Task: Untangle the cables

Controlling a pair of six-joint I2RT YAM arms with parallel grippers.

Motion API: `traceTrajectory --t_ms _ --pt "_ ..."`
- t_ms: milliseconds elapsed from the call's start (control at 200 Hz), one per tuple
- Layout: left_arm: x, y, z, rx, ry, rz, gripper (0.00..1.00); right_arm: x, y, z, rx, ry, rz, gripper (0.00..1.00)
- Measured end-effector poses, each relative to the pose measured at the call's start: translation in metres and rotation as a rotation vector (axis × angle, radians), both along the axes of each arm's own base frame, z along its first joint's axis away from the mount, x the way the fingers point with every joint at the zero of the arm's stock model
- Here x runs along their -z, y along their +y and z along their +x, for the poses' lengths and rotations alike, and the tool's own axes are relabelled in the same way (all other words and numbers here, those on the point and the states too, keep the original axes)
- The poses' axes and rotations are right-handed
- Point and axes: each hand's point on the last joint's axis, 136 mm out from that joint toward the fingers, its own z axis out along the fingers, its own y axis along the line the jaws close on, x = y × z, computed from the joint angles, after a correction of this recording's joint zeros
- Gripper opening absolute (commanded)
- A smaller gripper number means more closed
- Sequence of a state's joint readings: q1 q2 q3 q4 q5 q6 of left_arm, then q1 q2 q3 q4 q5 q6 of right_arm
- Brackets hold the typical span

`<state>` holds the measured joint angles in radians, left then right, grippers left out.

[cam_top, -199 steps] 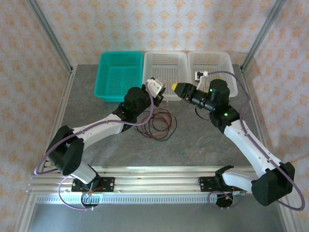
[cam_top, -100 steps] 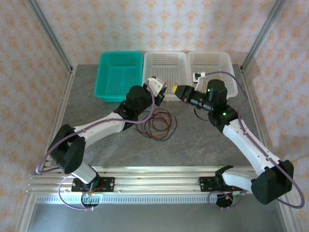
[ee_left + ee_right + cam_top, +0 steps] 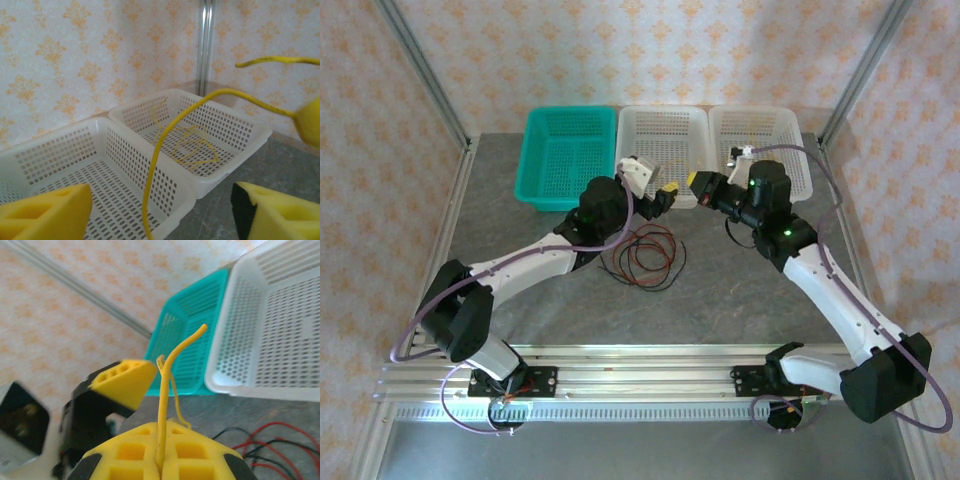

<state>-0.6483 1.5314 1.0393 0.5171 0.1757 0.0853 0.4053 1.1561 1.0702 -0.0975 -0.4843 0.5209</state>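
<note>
Right fingers (image 3: 145, 432) pinch shut on the yellow cable (image 3: 162, 400), low centre of the wrist view. Left fingers (image 3: 50, 210) gape wide, apparently holding nothing. Red and black cables (image 3: 638, 262) lie centre-frame on the bench (image 3: 750, 300). Draw yellow away slowly, watching for snags.

On the table (image 3: 740, 290), cables (image 3: 643, 256) lie before the middle of three baskets (image 3: 665, 135) along its far edge.

Bright, diffuse overhead light leaves soft shadows on the grey table (image 3: 740, 290) and glare on the rail (image 3: 650, 362) at 6 o'clock. The left wrist view has the white baskets (image 3: 55, 150) sharp, the left gripper's pads (image 3: 45, 212) at 5 and 7 o'clock soft, and a yellow shape (image 3: 310, 122) at 3 o'clock smeared. In the right wrist view the yellow cable (image 3: 162, 400) is fairly crisp and the right gripper's pads (image 3: 135, 447) at 6 o'clock are too.
</note>
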Motion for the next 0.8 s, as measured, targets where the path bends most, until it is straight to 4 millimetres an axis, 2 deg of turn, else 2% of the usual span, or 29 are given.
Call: traceTrajectory --t_ms 115,230,441,531,651,801 --pt "0.003 0.015 -0.013 -0.028 0.027 -0.027 0.91 -0.003 -0.019 0.014 0.118 -0.006 -0.071 0.00" --pt "0.013 0.035 -0.023 -0.090 0.066 -0.050 0.99 0.000 -0.047 0.033 0.264 -0.003 -0.170 0.00" --pt "0.043 0.064 -0.032 -0.192 0.182 -0.116 0.99 0.022 -0.095 0.065 0.468 0.046 -0.378 0.00" --pt "0.057 0.076 -0.029 -0.234 0.244 -0.160 1.00 0.027 -0.118 0.083 0.552 0.073 -0.461 0.00" --pt "0.064 0.094 -0.020 -0.304 0.308 -0.225 1.00 0.035 -0.146 0.109 0.656 0.104 -0.574 0.00" --pt "0.074 0.108 -0.010 -0.369 0.390 -0.233 0.99 0.050 -0.168 0.148 0.754 0.144 -0.735 0.00"
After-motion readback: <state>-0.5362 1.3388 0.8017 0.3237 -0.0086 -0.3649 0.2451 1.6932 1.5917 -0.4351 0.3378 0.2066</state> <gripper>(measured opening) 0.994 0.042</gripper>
